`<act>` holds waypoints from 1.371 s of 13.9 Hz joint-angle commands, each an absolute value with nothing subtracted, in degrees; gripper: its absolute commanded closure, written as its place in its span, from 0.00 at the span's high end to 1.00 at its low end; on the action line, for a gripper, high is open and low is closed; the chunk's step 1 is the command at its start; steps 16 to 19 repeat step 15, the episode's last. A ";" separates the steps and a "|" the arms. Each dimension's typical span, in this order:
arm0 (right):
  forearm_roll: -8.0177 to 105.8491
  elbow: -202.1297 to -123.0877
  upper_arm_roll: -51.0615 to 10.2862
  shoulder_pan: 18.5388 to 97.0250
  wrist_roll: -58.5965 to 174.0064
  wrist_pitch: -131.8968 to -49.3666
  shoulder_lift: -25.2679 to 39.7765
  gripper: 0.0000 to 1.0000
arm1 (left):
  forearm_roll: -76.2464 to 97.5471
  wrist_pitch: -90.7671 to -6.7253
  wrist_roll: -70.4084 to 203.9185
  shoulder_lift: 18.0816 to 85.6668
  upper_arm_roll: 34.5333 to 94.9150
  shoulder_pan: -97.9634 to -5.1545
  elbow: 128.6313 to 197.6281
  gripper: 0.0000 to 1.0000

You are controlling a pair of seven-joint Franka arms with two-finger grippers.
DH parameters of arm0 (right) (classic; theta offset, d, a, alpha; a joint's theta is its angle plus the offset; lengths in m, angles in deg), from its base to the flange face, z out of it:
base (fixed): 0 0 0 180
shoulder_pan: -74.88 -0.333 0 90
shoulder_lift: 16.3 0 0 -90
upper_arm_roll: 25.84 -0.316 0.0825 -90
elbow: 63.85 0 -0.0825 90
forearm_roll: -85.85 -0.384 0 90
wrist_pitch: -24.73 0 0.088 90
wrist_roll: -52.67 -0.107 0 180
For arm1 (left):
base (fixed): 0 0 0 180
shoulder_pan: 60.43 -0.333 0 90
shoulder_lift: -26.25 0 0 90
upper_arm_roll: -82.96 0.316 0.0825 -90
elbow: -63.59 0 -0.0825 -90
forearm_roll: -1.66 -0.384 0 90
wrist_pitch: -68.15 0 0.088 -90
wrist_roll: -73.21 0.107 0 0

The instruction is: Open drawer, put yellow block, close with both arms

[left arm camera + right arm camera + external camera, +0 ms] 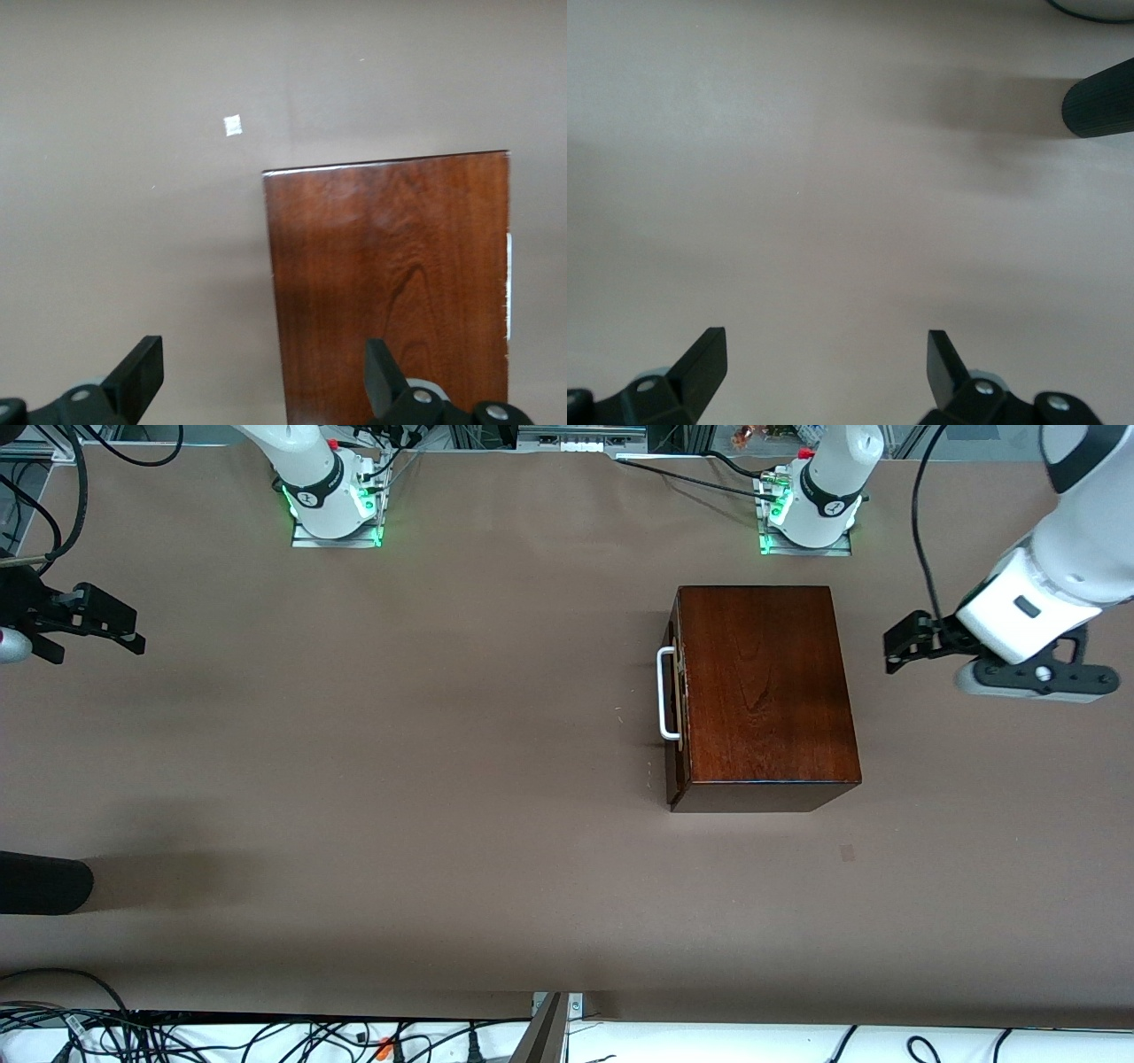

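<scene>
Drawer (676,700) shut in its mahogany box (762,686) near the table's (354,779) left-arm end; left gripper (905,646) and right gripper (97,624) hover at opposite edges, fingers spread and empty. No yellow block is visible; a skewed pull on the white handle (664,695) could drag the box.

A glossy reddish-brown box (766,682) with dark wood grain carries a white handle (666,694). The tabletop (399,779) is plain dull brown. Both arms are white with black claws; green lights glow at their bases.

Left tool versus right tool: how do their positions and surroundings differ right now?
The black two-finger left tool hangs beside the glossy dark mahogany box, which fills part of its wrist view; the black two-finger right tool hangs over bare brown table at the right arm's end. Both stand open, holding nothing.
</scene>
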State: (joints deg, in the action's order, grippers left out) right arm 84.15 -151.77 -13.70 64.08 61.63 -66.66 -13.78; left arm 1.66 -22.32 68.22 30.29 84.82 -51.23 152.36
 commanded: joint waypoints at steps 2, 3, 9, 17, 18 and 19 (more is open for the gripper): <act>83.74 -150.95 -14.15 64.68 61.02 -66.42 -13.49 1.00 | 2.89 -24.04 67.67 27.31 85.25 -52.61 156.14 1.00; 83.74 -150.95 -14.06 64.68 61.02 -66.42 -13.57 1.00 | 2.89 -24.04 67.67 27.48 85.25 -52.70 156.05 1.00; 83.74 -150.95 -14.15 64.68 61.02 -66.42 -13.49 1.00 | 2.71 -24.04 67.23 27.83 85.16 -52.70 155.53 1.00; 83.74 -150.95 -14.06 64.68 61.02 -66.42 -13.57 1.00 | 2.54 -24.22 67.23 27.92 85.07 -52.70 155.26 1.00; 83.74 -150.95 -14.06 64.68 61.02 -66.42 -13.57 1.00 | 2.54 -24.22 67.23 27.92 85.07 -52.70 155.26 1.00; 83.74 -150.95 -14.06 64.68 61.02 -66.42 -13.57 1.00 | 2.54 -24.22 67.23 27.92 85.07 -52.70 155.26 1.00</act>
